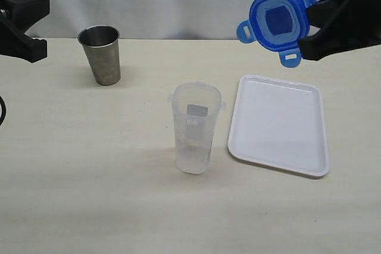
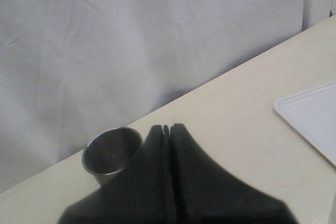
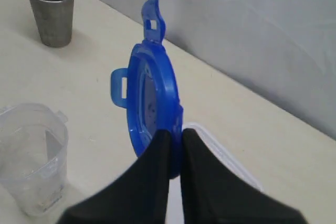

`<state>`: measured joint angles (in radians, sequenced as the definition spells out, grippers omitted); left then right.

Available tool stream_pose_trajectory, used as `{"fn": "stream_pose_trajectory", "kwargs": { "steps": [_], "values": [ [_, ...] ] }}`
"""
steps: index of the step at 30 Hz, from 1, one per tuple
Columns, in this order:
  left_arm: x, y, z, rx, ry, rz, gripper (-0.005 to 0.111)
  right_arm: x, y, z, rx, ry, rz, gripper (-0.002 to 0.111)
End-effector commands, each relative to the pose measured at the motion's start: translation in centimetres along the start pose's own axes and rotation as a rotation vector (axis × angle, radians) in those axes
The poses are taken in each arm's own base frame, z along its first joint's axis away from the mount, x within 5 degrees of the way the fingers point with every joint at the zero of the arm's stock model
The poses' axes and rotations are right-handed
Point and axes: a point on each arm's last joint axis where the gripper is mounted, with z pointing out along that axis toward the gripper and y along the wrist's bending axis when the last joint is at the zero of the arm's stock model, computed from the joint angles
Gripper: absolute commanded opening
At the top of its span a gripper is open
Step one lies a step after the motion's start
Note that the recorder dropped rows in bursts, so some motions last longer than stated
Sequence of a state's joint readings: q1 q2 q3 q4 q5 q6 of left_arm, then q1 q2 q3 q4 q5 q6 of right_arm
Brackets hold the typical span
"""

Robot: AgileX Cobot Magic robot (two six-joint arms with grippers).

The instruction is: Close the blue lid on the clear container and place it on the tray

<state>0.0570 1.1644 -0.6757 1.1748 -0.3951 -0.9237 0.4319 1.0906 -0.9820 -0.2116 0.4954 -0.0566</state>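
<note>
My right gripper (image 1: 308, 25) holds the blue lid (image 1: 278, 19) in the air above the far edge of the white tray (image 1: 280, 123), shut on the lid's rim. The lid stands on edge, its underside facing the exterior camera and its flaps sticking out. In the right wrist view the lid (image 3: 155, 93) is pinched between the closed fingers of the right gripper (image 3: 176, 132). The clear container (image 1: 193, 129) stands upright and uncovered on the table, left of the tray and lower than the lid. My left gripper (image 2: 167, 128) is shut on nothing, raised at the far left (image 1: 40, 47).
A steel cup (image 1: 101, 55) stands at the back left of the table, just in front of the left gripper's fingers (image 2: 157, 145). A white cloth backdrop runs behind the table. The tray's rim (image 3: 215, 142) shows just behind the right gripper.
</note>
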Motion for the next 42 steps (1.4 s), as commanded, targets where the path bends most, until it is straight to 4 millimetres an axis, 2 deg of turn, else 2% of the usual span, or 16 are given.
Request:
{"fn": "stream_pose_trajectory", "kwargs": {
  "steps": [1,7,10,14,19,22,25,28,32,38,42],
  "values": [
    [0.3,0.0,0.1,0.002,0.009,-0.001,0.000,-0.5,0.3,1.4,-0.011,-0.054,-0.038,0.004],
    [0.3,0.0,0.1,0.002,0.009,-0.001,0.000,0.7,1.7,4.7,-0.067,0.070,-0.136,0.004],
    [0.3,0.0,0.1,0.002,0.009,-0.001,0.000,-0.4,2.6,5.2,-0.064,0.013,-0.225,0.004],
    [0.3,0.0,0.1,0.002,0.009,-0.001,0.000,-2.1,2.2,5.2,0.005,-0.053,-0.318,0.004],
    [0.3,-0.1,0.1,0.006,0.006,-0.001,0.000,-2.3,2.3,5.7,0.024,-0.081,-0.518,0.004],
    [0.2,-0.1,0.1,0.010,0.003,-0.001,0.000,-2.7,2.8,6.5,0.011,-0.141,-0.608,0.004],
    [0.2,-0.2,0.1,0.019,-0.001,0.004,0.000,-2.8,3.3,7.6,0.008,-0.188,-0.787,0.004],
    [0.4,-0.7,0.0,0.063,-0.013,0.022,0.000,-2.6,3.6,8.4,-0.001,-0.189,-0.853,0.004],
    [0.3,-1.2,0.0,0.123,-0.036,0.040,0.000,-2.5,3.5,8.2,-0.001,-0.171,-0.840,0.004],
    [0.0,-2.0,-0.2,0.210,-0.081,0.065,0.000,-2.7,3.1,5.9,-0.017,-0.150,-0.699,0.004],
    [-0.1,-2.8,-0.4,0.289,-0.101,0.118,0.000,-2.8,5.2,5.4,-0.071,-0.160,-0.857,0.004]
  ]
}}
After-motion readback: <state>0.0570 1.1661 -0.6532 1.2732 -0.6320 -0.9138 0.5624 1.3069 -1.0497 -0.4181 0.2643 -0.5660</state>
